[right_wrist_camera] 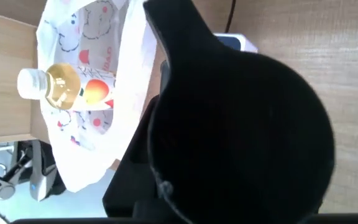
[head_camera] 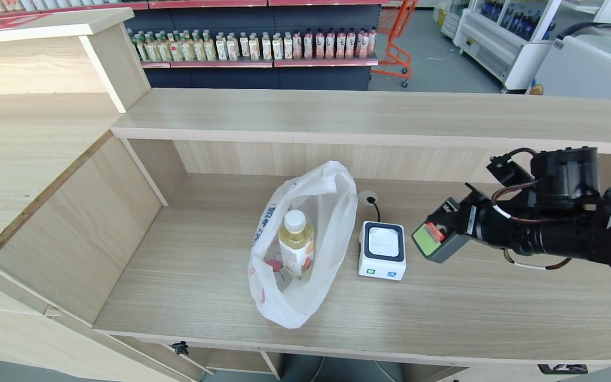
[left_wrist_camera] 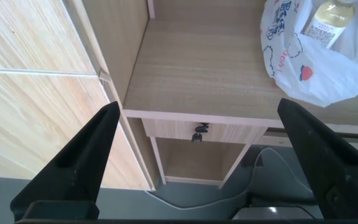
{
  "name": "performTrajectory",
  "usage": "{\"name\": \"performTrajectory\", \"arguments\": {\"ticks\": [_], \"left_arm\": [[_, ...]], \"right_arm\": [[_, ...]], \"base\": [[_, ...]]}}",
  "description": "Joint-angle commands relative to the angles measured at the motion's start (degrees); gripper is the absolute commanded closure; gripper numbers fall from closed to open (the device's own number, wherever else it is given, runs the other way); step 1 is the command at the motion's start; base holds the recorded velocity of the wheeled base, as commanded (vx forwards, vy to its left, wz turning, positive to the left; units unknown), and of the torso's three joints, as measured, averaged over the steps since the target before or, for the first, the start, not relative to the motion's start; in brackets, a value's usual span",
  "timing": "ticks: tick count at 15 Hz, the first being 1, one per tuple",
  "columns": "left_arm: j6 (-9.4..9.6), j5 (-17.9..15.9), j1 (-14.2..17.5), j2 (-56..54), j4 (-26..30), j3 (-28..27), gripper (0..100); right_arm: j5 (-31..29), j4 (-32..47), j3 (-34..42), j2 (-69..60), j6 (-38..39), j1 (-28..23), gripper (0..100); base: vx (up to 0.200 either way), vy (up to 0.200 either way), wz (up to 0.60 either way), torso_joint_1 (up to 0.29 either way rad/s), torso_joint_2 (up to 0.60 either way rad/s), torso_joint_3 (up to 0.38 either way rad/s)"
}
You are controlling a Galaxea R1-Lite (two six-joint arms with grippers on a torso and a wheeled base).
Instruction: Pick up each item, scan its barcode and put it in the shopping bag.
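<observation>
Head view: my right hand (head_camera: 447, 225) pinches a box (head_camera: 426, 243) at 3 o'clock of the scanner (head_camera: 383, 249); bag (head_camera: 333, 196) with bottle (head_camera: 296, 241) at its 9; left hand (left_wrist_camera: 199, 111) spread.

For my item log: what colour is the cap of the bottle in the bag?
White; the bottle cap shows best in the head view.

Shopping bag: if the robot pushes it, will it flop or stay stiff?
Probably floppy: the shopping bag is thin, wrinkled plastic, and you can see through its walls. A push would likely crumple its side rather than slide it as one piece. The bottle inside probably weighs it down a bit, but a hard shove might tip that bottle over.
</observation>
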Motion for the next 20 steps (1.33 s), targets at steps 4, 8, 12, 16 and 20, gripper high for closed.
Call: {"name": "performTrajectory", "arguments": {"ticks": [4, 8, 12, 16, 20], "left_arm": [[-0.01, 0.01, 0.0, 0.09, 0.0, 0.0, 0], [-0.01, 0.01, 0.0, 0.09, 0.0, 0.0, 0], [-0.01, 0.01, 0.0, 0.09, 0.0, 0.0, 0], [-0.01, 0.01, 0.0, 0.09, 0.0, 0.0, 0], [-0.01, 0.01, 0.0, 0.09, 0.0, 0.0, 0]], "right_arm": [[-3.55, -14.38, -0.22, 14.26, -2.61, 3.59, 100], [-3.37, -18.25, -1.98, 19.18, -2.43, 3.95, 100], [-3.2, -19.56, -3.91, 21.03, -2.26, 4.03, 100], [-3.11, -19.65, -4.44, 21.47, -2.17, 4.3, 100], [-2.67, -18.25, -0.13, 8.11, 11.72, 2.63, 100]], "base": [[0.0, 0.0, 0.0, 0.0, 0.0, 0.0], [0.0, 0.0, 0.0, 0.0, 0.0, 0.0], [0.0, 0.0, 0.0, 0.0, 0.0, 0.0], [0.0, 0.0, 0.0, 0.0, 0.0, 0.0], [0.0, 0.0, 0.0, 0.0, 0.0, 0.0]]}}
